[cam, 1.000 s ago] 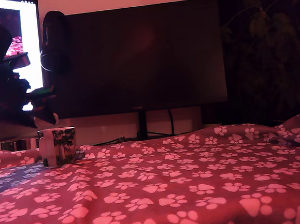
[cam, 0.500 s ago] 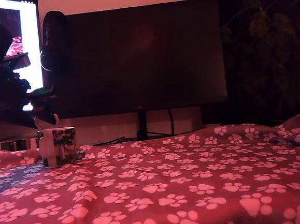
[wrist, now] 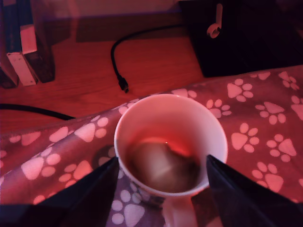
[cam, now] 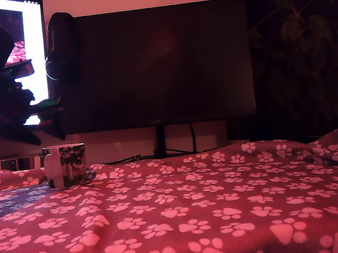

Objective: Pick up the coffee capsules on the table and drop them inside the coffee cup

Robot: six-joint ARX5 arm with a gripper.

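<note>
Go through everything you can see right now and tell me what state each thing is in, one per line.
Squat leaf-patterned coffee cup with white handle: upright on the cloth; pods lie inside.
Coffee capsules: in the cup's bottom, count unclear.
Black gripper: open, empty, above the cup.
Reddish paw-print table cloth: spread, rumpled at the exterior view's right.
Large dark monitor: off.
Black cable: unplugged end lying loose.

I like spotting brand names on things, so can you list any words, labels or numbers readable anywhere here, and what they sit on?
None can be read.
The lit screen at the exterior view's left shows only a blurred picture, no legible text.
The coffee cup bears a leafy pattern, no lettering.
The books in the wrist view show spines too dark and blurred to read.
The cloth carries only paw prints.
</note>
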